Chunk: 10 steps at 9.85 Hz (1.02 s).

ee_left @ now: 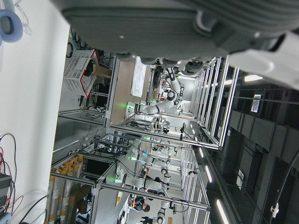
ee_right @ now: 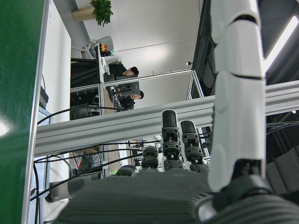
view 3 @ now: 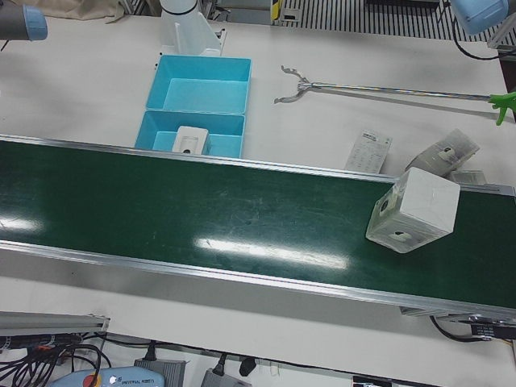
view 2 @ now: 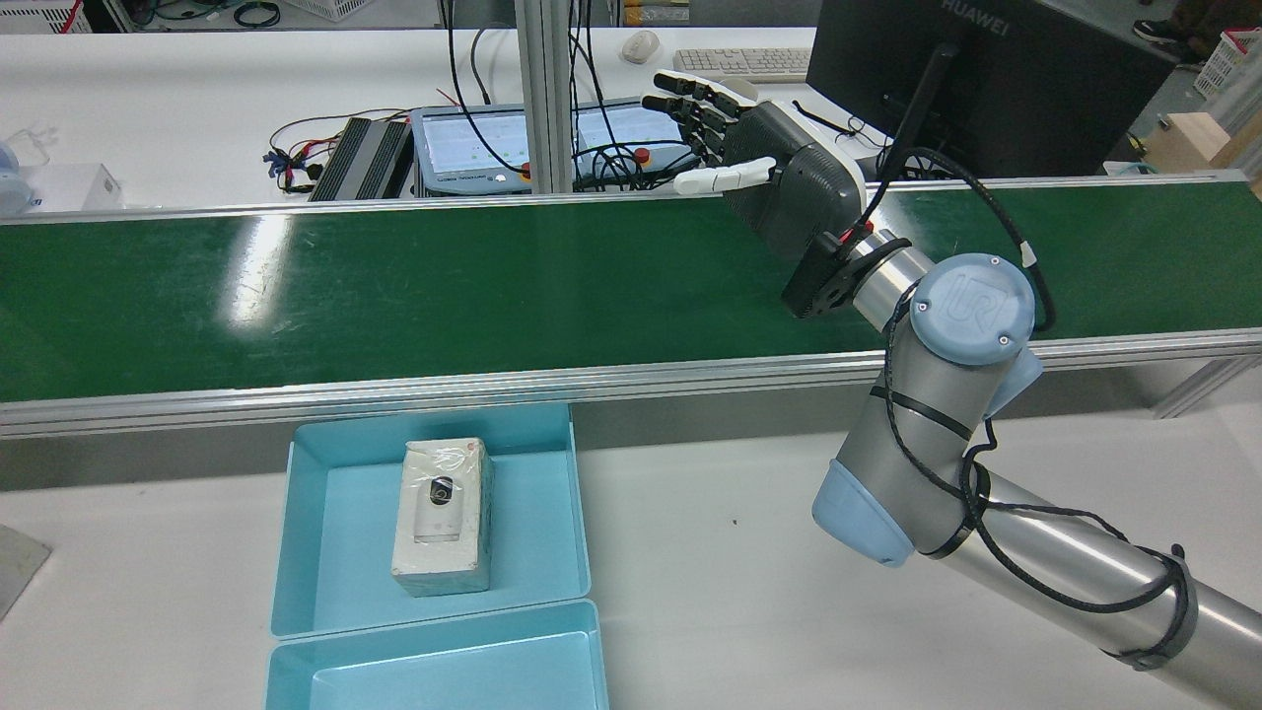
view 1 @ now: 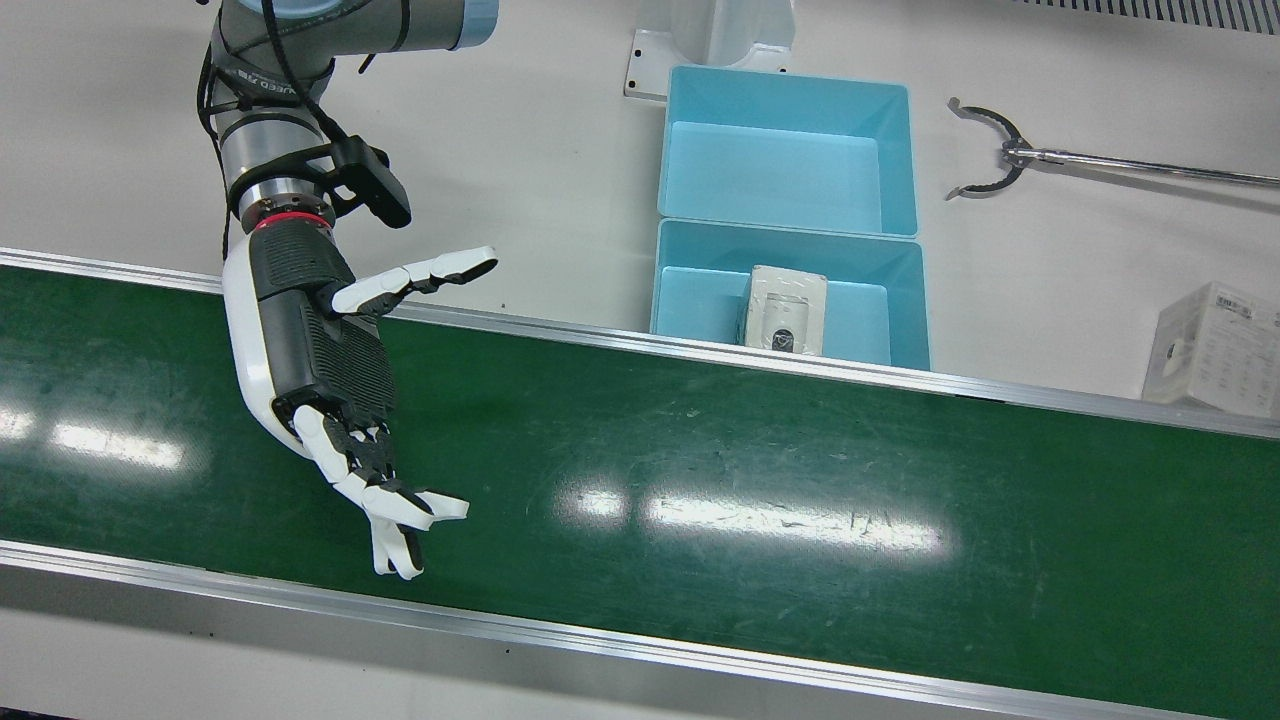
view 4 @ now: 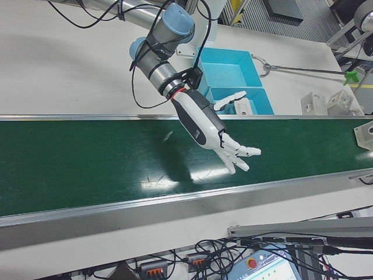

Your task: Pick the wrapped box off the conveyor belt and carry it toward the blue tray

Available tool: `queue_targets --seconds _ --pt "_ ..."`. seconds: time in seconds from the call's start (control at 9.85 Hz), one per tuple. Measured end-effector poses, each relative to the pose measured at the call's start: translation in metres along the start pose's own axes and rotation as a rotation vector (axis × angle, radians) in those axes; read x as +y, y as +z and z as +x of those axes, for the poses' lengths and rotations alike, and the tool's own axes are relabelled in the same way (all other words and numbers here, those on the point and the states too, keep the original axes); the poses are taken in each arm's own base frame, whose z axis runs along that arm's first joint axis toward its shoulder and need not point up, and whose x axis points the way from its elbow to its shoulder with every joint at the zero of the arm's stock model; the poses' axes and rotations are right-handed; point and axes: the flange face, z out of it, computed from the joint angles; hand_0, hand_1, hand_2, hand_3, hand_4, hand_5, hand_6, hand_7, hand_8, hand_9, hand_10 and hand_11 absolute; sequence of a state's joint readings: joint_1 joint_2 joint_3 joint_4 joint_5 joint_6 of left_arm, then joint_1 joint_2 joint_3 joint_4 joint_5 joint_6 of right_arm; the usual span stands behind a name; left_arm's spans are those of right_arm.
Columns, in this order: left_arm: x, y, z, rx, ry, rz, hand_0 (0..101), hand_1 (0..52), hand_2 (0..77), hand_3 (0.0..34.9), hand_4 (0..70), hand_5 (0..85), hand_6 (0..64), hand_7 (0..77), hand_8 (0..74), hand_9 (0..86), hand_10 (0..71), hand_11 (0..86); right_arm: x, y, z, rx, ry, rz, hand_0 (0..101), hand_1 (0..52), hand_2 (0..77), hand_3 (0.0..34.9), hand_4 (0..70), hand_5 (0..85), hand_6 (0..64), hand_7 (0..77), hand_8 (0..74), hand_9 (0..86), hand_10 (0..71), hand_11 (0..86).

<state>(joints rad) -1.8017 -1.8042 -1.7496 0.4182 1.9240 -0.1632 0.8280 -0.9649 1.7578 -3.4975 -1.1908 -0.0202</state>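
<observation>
A wrapped white box stands on the green conveyor belt near its end, at the right of the left-front view; its corner shows at the edge of the right-front view. My right hand hovers open over the belt far from that box, fingers spread, holding nothing. The blue tray sits beside the belt's far rail with another wrapped box lying in it. My left hand shows only as palm and finger roots in its own view, with nothing in it.
A second blue tray adjoins the first. A long metal grabber tool lies on the white table. Loose boxes rest beyond the belt. A monitor and cables stand across the belt in the rear view.
</observation>
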Motion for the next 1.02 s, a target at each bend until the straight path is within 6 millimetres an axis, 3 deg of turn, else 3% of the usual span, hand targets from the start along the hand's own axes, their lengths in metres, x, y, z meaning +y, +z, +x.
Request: queue_targets --seconds 1.02 --pt "0.0000 0.0000 0.0000 0.000 0.000 0.000 0 0.0 1.1 0.0 0.5 1.1 0.0 0.5 0.5 0.0 0.5 0.5 0.0015 -0.0009 0.0039 0.005 0.004 -0.002 49 14.7 7.6 0.0 11.5 19.1 9.3 25.1 6.5 8.7 0.0 1.1"
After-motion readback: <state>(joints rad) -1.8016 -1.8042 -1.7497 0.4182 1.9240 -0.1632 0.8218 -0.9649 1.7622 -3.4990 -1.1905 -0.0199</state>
